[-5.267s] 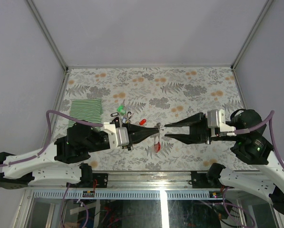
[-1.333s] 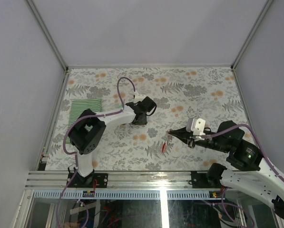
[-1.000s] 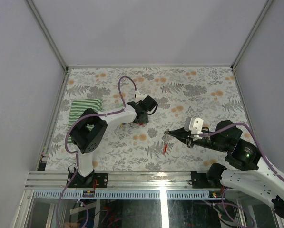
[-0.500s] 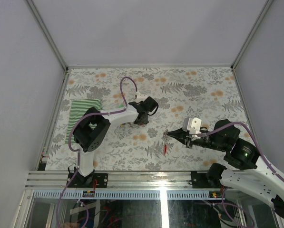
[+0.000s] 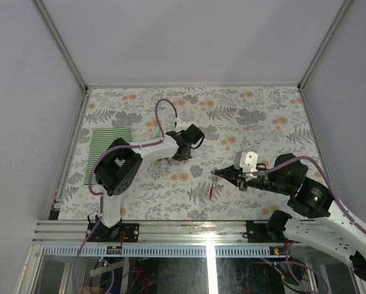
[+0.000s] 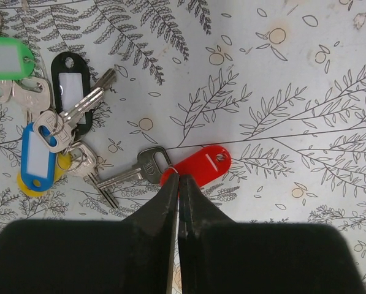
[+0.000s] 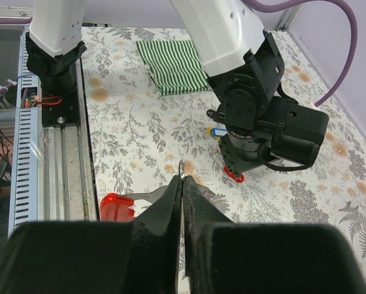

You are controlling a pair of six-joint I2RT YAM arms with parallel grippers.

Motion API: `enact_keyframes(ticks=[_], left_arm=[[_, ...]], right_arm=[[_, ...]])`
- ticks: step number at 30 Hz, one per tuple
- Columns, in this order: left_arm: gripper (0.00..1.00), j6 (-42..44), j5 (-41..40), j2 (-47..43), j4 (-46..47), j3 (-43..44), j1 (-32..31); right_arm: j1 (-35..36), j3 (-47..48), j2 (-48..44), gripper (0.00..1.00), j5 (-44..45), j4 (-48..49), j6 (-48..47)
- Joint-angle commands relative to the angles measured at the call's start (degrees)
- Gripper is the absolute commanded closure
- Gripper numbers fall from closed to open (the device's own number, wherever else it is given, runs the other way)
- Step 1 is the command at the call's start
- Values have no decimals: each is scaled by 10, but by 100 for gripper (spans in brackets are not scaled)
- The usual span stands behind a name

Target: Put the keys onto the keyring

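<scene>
The keys [image 6: 60, 125] lie in a cluster on the flowered table, with green [image 6: 5, 58], black [image 6: 69, 82] and blue [image 6: 35, 156] tags. Apart from them lies a silver key [image 6: 143, 168] joined to a red tag [image 6: 201, 165]. My left gripper [image 6: 178, 177] points down at a slant, shut on the end of that tag where it meets the key. My right gripper [image 7: 181, 174] is shut on the small metal keyring [image 7: 181, 165], held above the table. A key with a red tag [image 7: 115, 207] hangs from the keyring. In the top view the left wrist [image 5: 184, 141] hides the key cluster.
A green-and-white striped cloth [image 5: 109, 147] lies at the table's left side. The metal rail [image 7: 54, 159] of the near table edge runs below the right gripper. The left arm's purple cable [image 5: 161, 113] loops above the table.
The left gripper's jaws have closed at the red tag. The left arm has come down over the keys. The right gripper has drifted slightly, still holding the keyring.
</scene>
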Motion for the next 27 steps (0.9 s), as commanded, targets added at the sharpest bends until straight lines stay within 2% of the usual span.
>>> enact_keyframes(ticks=[1,7,15,23,27], left_arm=[[100,10,-20,-25,9,0,3],[100,74,9,-111,41,-28,-3],[100,162,141,-320,194,-149,-2],[100,174,220,-460,202,-163,-1],[100,186,255,-510,211,-162,-1]], right_arm=[[0,3,-2,100,-9,41,6],[1,1,-8,100,2,50,6],[1,0,-4,100,-8,78,19],[0,48,30,100,5,53,54],[1,70,58,100,-17,50,79]])
